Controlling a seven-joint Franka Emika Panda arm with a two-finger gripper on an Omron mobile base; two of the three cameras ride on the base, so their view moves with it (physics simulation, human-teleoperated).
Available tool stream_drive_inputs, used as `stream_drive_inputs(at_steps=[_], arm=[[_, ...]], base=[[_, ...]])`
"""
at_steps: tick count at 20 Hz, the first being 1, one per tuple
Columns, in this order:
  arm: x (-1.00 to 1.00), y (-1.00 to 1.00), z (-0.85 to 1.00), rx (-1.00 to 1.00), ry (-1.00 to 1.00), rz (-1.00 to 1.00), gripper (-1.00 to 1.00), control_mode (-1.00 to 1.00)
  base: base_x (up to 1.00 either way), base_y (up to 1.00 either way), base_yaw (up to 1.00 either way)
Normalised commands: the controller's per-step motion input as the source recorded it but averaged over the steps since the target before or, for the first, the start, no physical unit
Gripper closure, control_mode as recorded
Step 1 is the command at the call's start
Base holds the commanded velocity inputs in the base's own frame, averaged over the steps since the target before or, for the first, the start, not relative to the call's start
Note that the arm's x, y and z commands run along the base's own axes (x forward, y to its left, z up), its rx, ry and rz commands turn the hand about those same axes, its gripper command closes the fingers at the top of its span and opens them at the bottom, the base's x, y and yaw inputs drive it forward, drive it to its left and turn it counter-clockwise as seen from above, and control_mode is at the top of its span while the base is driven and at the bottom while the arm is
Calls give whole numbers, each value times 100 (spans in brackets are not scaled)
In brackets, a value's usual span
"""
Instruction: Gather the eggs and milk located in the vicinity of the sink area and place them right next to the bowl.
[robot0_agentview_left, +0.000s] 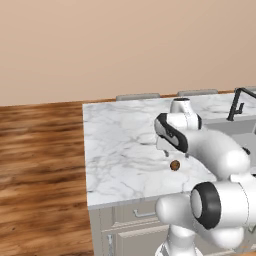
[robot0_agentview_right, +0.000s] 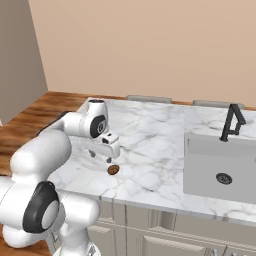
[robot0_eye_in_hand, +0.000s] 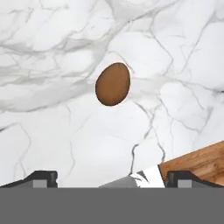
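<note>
Item: brown egg (robot0_eye_in_hand: 113, 84), lying on the marble counter (robot0_agentview_left: 120, 145) near its front edge, well left of the sink (robot0_agentview_right: 222, 170). Gripper (robot0_agentview_right: 102, 155) hovers just above and behind it, fingers apart and empty. Egg's long axis runs roughly along the camera's line, slightly tilted; the closing line lies across it.

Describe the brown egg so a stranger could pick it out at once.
Find the white marble counter with the grey sink set into it. Well away from the sink, near the counter's front edge, the brown egg lies just below the end effector. It is the one small dark oval on the pale stone.
</note>
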Motion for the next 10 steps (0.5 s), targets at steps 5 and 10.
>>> stream_drive_inputs(at_steps=[5, 10], arm=[[82, -53, -33, 0, 0, 0, -100, -100], [40, -10, -23, 1, 0, 0, -100, -100]], base=[[0, 0, 0], [0, 0, 0]])
